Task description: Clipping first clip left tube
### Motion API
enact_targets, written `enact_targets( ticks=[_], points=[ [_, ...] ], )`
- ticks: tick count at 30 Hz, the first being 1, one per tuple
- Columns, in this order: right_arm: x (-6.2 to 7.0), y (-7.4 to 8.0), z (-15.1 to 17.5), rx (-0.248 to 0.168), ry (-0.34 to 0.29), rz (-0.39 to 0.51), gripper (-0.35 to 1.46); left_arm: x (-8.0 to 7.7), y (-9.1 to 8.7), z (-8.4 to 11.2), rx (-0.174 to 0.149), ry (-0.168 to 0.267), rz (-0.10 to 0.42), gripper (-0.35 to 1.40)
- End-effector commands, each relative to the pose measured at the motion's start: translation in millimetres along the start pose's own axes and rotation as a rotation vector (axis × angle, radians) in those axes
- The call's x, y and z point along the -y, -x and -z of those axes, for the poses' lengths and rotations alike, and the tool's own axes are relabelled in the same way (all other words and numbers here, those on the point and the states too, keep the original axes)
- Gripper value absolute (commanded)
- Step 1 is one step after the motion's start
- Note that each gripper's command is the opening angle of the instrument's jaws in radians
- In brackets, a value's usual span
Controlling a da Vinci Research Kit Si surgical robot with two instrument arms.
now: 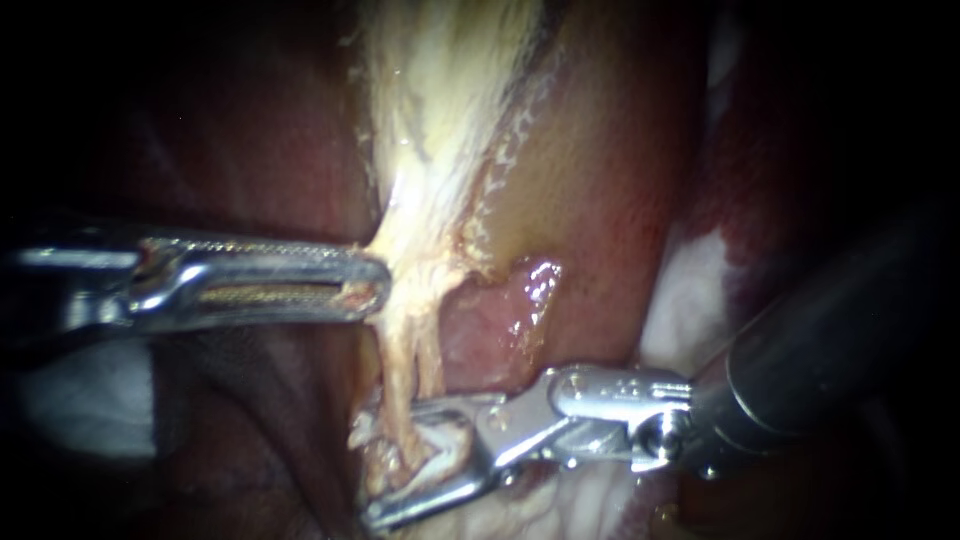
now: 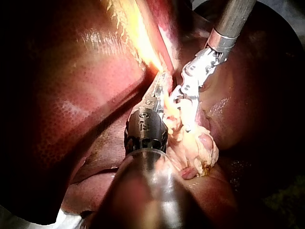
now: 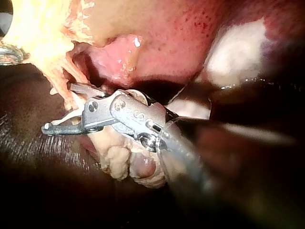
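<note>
Steel jaws of the right instrument stand apart and straddle the tube side-on, one jaw above it and one below. A gap shows and nothing is squeezed yet. Can't see a clip between them; tissue blocks the look-in.

Left instrument: jaws closed on the pale tissue where it narrows toward the tube, pulling it sideways. The tube looks taut between the two tips.

Tube location: a thin pale strand from the left jaw tips down into the right jaws' gap, with dark red liver around it. It may be two strands lying close together. The endoscope view doesn't show which is the left one.

Step, my read: placement is nearly done and closing is pending. Before the next move, check that both right jaw tips reach past the far side of the tube and sit square across it. Then close fully while the left holds traction. Risk is a partial bite.

Counts:
- instruments: 2
- tubes: 1 sure, possibly 2
- clips on the tube: 0 visible
</note>
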Motion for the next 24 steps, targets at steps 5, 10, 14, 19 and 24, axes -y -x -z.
enact_targets(
  ticks=[5, 10, 14, 19, 24],
  points=[
    [-0.1, 0.0, -0.1, 0.0, 0.002, 0.0, 0.58, 0.0, 0.0, -0.1, 0.0, 0.001, 0.0, -0.35],
    [-0.4, 0.1, -0.2, -0.001, 0.003, 0.0, 0.55, 0.0, 0.0, -0.1, 0.0, 0.001, 0.001, -0.35],
    [-0.5, 0.3, 0.4, 0.0, 0.001, 0.0, 0.36, 0.0, 0.0, -0.1, 0.0, 0.001, 0.0, -0.35],
    [-1.1, 0.7, 1.9, 0.005, 0.059, -0.005, -0.35, 0.0, 0.0, 0.0, 0.0, 0.0, 0.0, -0.35],
    [-1.5, 1.0, 2.2, 0.004, 0.065, -0.005, -0.35, -0.1, 0.0, -0.1, 0.0, 0.0, 0.0, -0.35]
  ],
)
